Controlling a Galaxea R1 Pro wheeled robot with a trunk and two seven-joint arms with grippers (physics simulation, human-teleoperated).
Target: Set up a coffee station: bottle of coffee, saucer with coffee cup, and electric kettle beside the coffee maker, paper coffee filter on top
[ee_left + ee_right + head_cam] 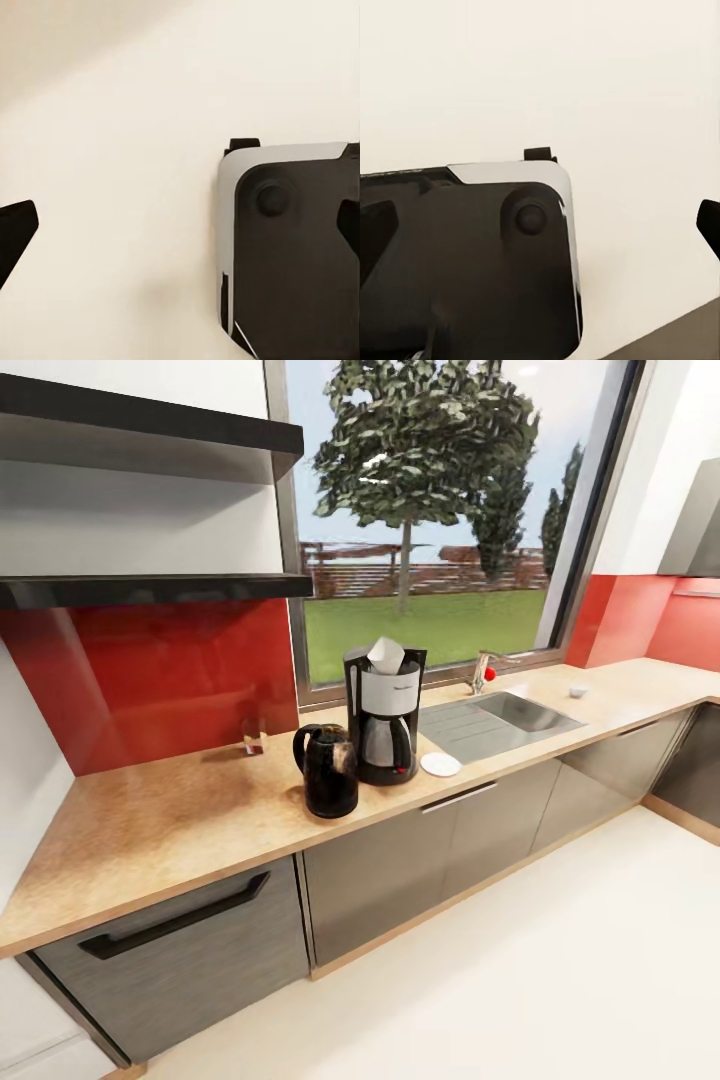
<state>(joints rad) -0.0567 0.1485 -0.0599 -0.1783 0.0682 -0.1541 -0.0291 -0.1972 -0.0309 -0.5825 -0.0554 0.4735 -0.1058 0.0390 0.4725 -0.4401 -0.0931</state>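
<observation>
The coffee maker (384, 722) stands on the kitchen countertop (170, 810) in front of the window, and the paper coffee filter (386, 653) sits on its top. Close on its left is the electric kettle (327, 771); the saucer (440, 764) lies bare at its right. Further left, by the red backsplash, stands the small bottle of coffee (253, 739). A small white object that looks like the coffee cup (579, 690) sits far right, beyond the sink. The kitchen shelf (150, 590) is bare. My left gripper (180, 232) and right gripper (540, 229) hang open over the floor, holding nothing.
A steel sink (512, 712) with a tap (482, 672) is set into the counter right of the saucer. Grey cabinet fronts (400, 865) run below the counter. Pale floor (520, 980) lies between me and the cabinets. My own base (292, 247) shows beneath the grippers.
</observation>
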